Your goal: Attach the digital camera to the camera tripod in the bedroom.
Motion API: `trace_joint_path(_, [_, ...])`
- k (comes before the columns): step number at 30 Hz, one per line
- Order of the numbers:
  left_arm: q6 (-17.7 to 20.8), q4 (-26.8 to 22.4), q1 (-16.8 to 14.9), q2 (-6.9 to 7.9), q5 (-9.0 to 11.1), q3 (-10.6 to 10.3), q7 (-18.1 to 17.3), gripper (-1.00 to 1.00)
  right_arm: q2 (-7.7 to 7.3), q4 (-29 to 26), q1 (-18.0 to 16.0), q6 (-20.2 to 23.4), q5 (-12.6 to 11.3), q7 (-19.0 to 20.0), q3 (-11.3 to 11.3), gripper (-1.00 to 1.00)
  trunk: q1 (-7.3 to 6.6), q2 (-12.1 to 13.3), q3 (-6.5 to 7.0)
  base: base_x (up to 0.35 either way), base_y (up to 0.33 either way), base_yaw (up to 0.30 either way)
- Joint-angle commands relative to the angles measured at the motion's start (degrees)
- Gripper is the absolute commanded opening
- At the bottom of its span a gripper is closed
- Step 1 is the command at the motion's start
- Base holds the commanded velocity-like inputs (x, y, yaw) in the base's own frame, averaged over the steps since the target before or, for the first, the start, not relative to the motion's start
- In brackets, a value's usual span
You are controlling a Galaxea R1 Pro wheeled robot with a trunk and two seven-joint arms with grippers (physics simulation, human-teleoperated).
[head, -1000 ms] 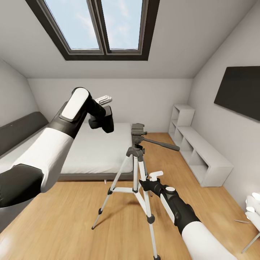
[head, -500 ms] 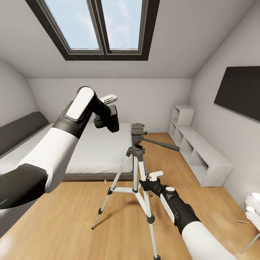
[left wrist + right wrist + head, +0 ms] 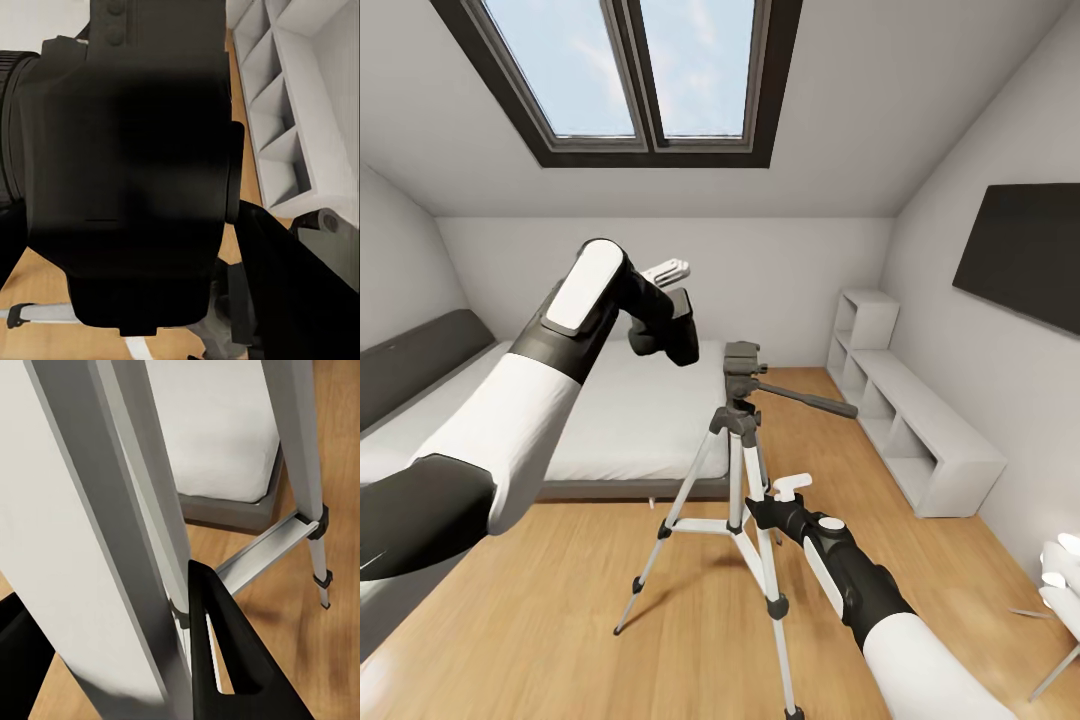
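Observation:
My left gripper (image 3: 668,298) is raised and shut on the black digital camera (image 3: 672,330), up and to the left of the camera tripod's dark head (image 3: 741,357). Seen from the left wrist, the camera (image 3: 127,172) hangs large over the floor. The camera tripod (image 3: 738,470) stands on the wood floor in front of the bed, with its pan handle (image 3: 810,398) pointing right. Low down, my right gripper (image 3: 784,494) is shut on one silver leg; the right wrist view has that leg (image 3: 97,547) between the black fingers (image 3: 217,660).
The grey bed with a white mattress (image 3: 620,410) lies behind the tripod at the left. A white shelf unit (image 3: 920,430) runs along the right wall under a black panel (image 3: 1020,255). A skylight (image 3: 630,70) is overhead. A white object (image 3: 1062,580) is at the right edge.
My left arm has carried the camera to the right, closer to the tripod's head. The right arm and the tripod have not moved.

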Motion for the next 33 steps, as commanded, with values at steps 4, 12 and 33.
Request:
trace_joint_path(4, [-2.04, 0.0, -0.08, 0.03, -1.17, -1.56, 1.68, -1.0, 0.0, 0.04, -0.01, 0.39, 0.19, 0.1, -0.13, -1.0, 0.04, -0.11, -0.14, 0.0, 0.0, 0.0])
trace_joint_path(12, [-11.72, -0.1, -0.08, -0.23, -13.41, -4.24, 9.33, -1.0, 0.0, 0.04, -0.01, 0.4, 0.19, 0.09, -0.09, -1.0, 0.04, -0.11, -0.14, 0.0, 0.0, 0.0])
trace_joint_path(33, [-11.76, 1.55, -0.08, 7.12, -17.67, -11.29, -58.37, -1.0, 0.0, 0.04, -0.01, 0.4, 0.19, 0.09, -0.17, -1.0, 0.04, -0.11, -0.14, 0.0, 0.0, 0.0])
